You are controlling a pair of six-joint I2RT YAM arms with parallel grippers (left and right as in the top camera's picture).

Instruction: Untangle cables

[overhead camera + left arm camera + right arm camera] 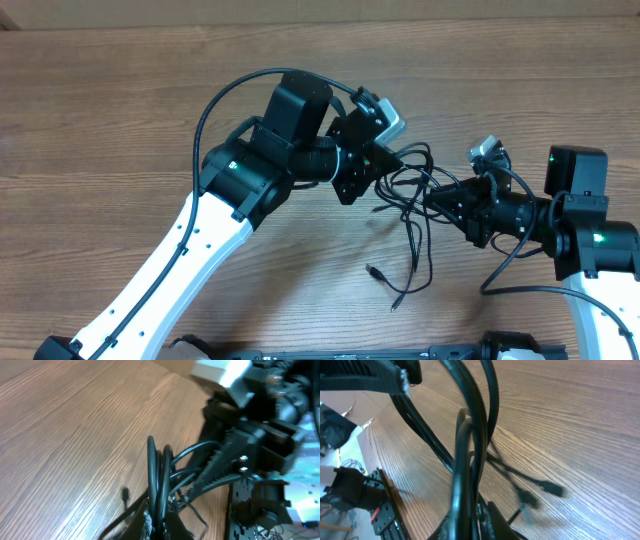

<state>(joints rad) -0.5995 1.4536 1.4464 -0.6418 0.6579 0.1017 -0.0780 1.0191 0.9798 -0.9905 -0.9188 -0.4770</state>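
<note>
The cables [411, 190] are thin black cords bunched between my two grippers above the wooden table, with loose loops hanging toward the front. Two plug ends [376, 271] hang in the air below them. My left gripper [388, 160] is shut on several strands; in the left wrist view the cables [158, 477] rise from between its closed fingers [145, 521]. My right gripper [441, 196] faces it from the right and is shut on strands too. In the right wrist view the cables [470, 445] run up out of its jaws, and blurred plug ends [554, 489] dangle to the right.
The wooden table [120, 110] stretches left and back. A black rail [350, 354] runs along the front edge. The right arm's own thicker wire [505, 275] loops near its base. The two grippers stand close together.
</note>
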